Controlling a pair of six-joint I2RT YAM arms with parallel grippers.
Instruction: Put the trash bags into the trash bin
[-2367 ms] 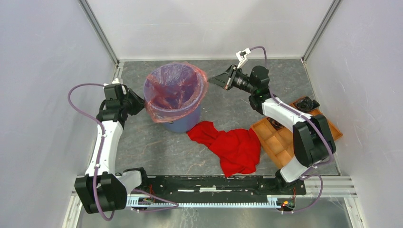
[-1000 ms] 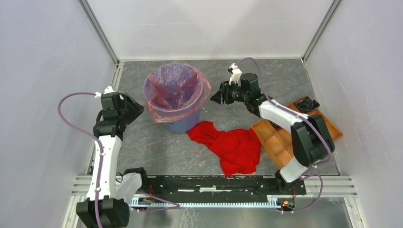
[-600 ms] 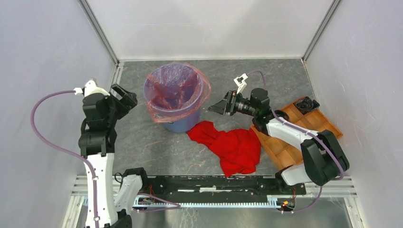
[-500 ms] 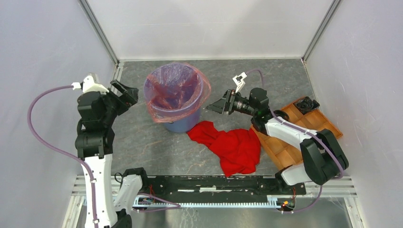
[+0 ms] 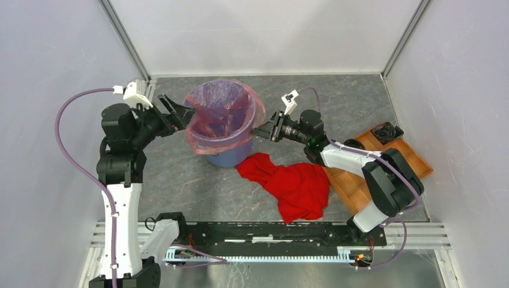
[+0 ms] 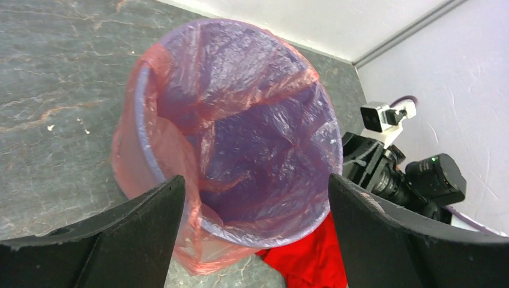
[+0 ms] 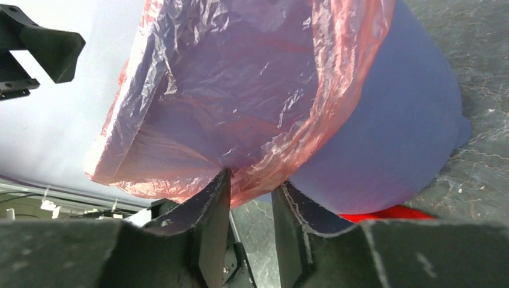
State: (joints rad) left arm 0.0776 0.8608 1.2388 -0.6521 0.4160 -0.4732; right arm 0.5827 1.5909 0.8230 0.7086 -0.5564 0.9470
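The blue trash bin (image 5: 233,157) stands at the back middle of the table. The translucent red-orange trash bag (image 5: 223,111) lines it, its edge folded out over the rim. My left gripper (image 5: 185,117) is held wide open at the bin's left rim; in the left wrist view (image 6: 255,180) it looks down into the lined bin (image 6: 273,235) with nothing between its fingers. My right gripper (image 5: 256,131) is at the bin's right side. In the right wrist view its jaws (image 7: 251,191) are partly open, with the bag's overhanging film (image 7: 240,90) dipping between the tips beside the bin wall (image 7: 384,120).
An opaque red cloth (image 5: 294,183) lies crumpled on the grey floor just in front and right of the bin. An orange-brown compartment tray (image 5: 345,180) sits at the right under the right arm, with a black object (image 5: 387,130) at its far end. Walls enclose three sides.
The left arm rose and swung its gripper in to the bin's left rim, opening wider. The right gripper moved in to the bin's right rim and its jaws opened partway around the bag's edge.
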